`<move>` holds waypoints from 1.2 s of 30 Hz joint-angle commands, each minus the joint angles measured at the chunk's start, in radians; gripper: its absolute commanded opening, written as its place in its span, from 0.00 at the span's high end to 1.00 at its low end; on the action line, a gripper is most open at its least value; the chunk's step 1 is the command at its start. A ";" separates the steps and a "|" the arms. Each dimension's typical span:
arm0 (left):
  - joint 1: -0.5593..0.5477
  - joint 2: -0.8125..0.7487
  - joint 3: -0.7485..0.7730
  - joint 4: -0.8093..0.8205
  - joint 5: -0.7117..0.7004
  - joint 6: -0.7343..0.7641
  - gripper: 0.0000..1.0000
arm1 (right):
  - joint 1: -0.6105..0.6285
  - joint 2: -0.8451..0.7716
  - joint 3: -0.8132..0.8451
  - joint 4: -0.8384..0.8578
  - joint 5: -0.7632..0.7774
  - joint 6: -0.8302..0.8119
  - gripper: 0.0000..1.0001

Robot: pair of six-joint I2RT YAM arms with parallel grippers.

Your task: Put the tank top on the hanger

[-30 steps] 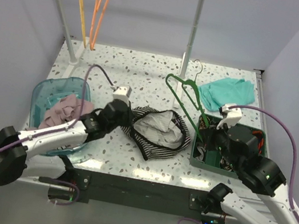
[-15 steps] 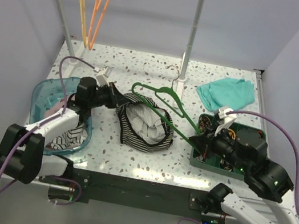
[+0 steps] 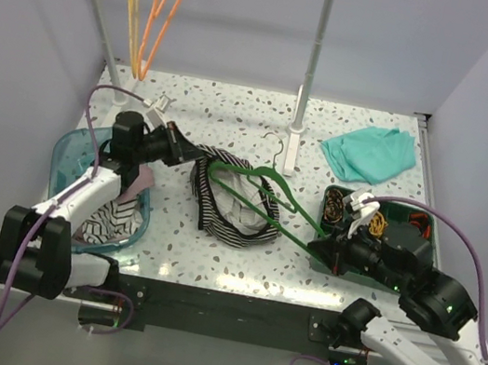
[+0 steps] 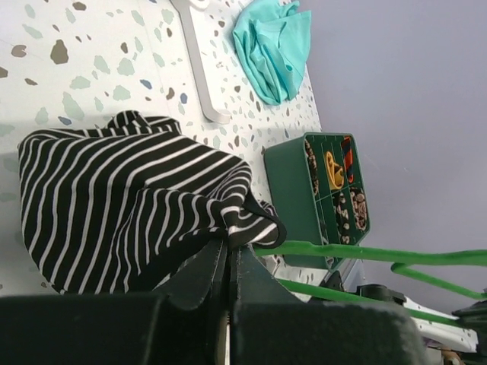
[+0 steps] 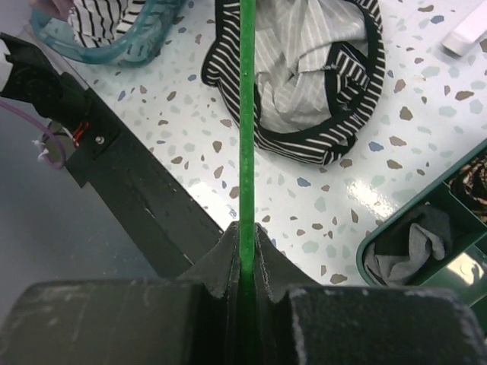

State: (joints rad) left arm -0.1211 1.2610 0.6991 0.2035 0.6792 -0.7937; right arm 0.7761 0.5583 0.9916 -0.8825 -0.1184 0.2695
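Note:
The striped tank top (image 3: pixel 220 209) lies bunched on the table's middle. My left gripper (image 3: pixel 178 144) is shut on its dark-edged upper left edge and holds that edge lifted; the pinch shows in the left wrist view (image 4: pixel 228 242) against the striped fabric (image 4: pixel 129 205). My right gripper (image 3: pixel 313 245) is shut on one bar of the green hanger (image 3: pixel 256 194). The hanger's triangle reaches left over the top and its metal hook points to the back. In the right wrist view the green bar (image 5: pixel 246 114) runs from my gripper (image 5: pixel 245 226) across the top (image 5: pixel 304 84).
A clear blue basket (image 3: pixel 68 151) at left holds a mauve garment and another striped cloth. A teal cloth (image 3: pixel 369 153) lies back right. A green compartment tray (image 3: pixel 401 231) stands right. A white rack pole (image 3: pixel 311 62) stands behind; orange (image 3: pixel 164 8) and yellow hangers hang back left.
My left gripper has drawn back and left with the top's edge, pulling the top along. My right gripper has swung the hanger left, from beside the top to over it.

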 commanded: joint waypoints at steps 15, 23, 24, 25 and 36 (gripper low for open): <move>0.012 -0.068 0.112 -0.102 0.154 0.070 1.00 | -0.001 0.055 -0.116 0.235 -0.024 -0.023 1.00; 0.015 0.000 0.131 -0.064 0.143 0.088 1.00 | -0.001 0.029 -0.076 0.217 -0.106 -0.023 1.00; 0.017 0.008 0.135 -0.073 0.129 0.105 1.00 | -0.001 0.025 -0.065 0.200 -0.106 -0.023 1.00; 0.017 0.011 0.137 -0.081 0.123 0.109 1.00 | -0.001 0.016 -0.061 0.192 -0.098 -0.021 1.00; 0.018 -0.008 0.232 -0.332 -0.039 0.280 0.85 | -0.003 0.008 -0.054 0.166 -0.093 0.007 1.00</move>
State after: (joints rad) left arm -0.1112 1.2816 0.8669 -0.0414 0.7181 -0.6121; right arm 0.7761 0.5720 0.9028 -0.7498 -0.1795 0.2615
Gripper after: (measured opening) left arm 0.121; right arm 0.048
